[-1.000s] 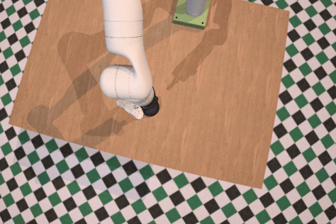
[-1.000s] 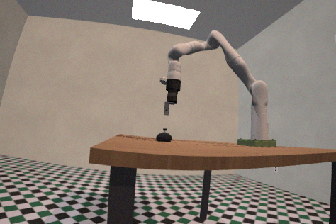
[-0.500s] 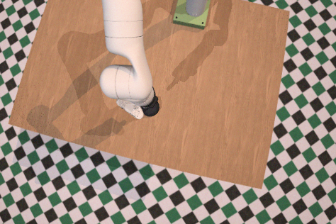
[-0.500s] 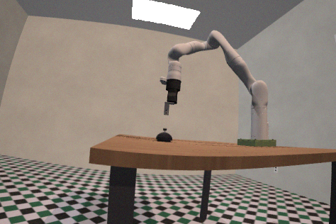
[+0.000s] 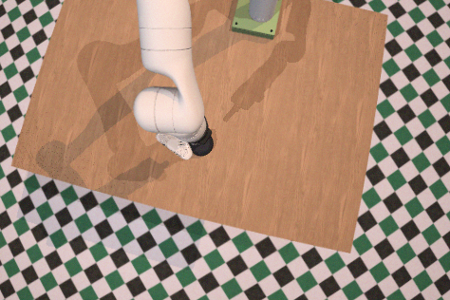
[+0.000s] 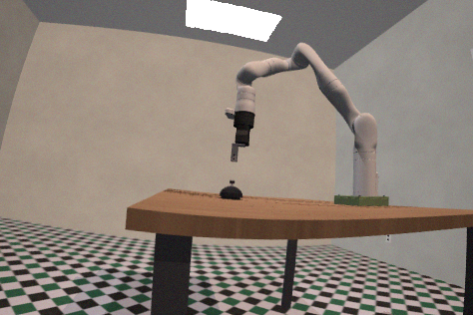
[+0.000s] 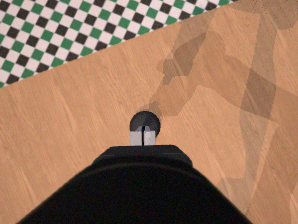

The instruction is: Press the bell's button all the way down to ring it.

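Exterior view: gripper (image 6: 235, 157) hangs pointing straight down, well above the bell (image 6: 231, 192), with open air between the fingertips and the small button (image 6: 231, 181) sticking up from the dome. Bell is directly below the tool, maybe a hair to the tool's left in this view; hard to tell exactly. Fingers are pressed together into one narrow tip, nothing held.

Wrist view confirms the lineup: the two light fingers sit side by side with only a thin seam between them, and the dark round bell (image 7: 145, 120) shows just past their tips, centred on that seam. So the move that matters looks like a plain vertical drop, little or no sideways fix.

Top view: the wrist covers most of the bell (image 5: 205, 146); only a dark edge peeks out beside the arm (image 5: 163, 33). The bell is round, so no long axis to match and wrist rotation shouldn't matter.

Room: the bell sits on the table (image 5: 309, 161) well in from every edge, nearest the front one. The green base plate (image 5: 240, 28) is well apart at the far side. Nothing else is near the bell, so the descent path looks free. Main risk, as a guess: an off-centre hit sliding off the button and nudging the bell.
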You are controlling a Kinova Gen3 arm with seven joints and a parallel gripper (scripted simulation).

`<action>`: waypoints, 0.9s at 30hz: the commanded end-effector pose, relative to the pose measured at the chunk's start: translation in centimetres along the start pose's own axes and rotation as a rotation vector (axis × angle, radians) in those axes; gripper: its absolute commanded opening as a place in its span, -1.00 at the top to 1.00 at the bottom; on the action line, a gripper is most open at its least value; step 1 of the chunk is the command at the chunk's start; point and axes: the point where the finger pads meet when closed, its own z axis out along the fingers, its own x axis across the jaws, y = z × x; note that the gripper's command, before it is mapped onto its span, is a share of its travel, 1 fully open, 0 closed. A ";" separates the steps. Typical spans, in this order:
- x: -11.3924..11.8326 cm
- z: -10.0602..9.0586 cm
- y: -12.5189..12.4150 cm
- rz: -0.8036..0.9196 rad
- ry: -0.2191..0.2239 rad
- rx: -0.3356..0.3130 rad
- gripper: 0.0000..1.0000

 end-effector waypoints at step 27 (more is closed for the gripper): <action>-0.1 0.1 0.0 -0.001 -0.004 0.003 0.65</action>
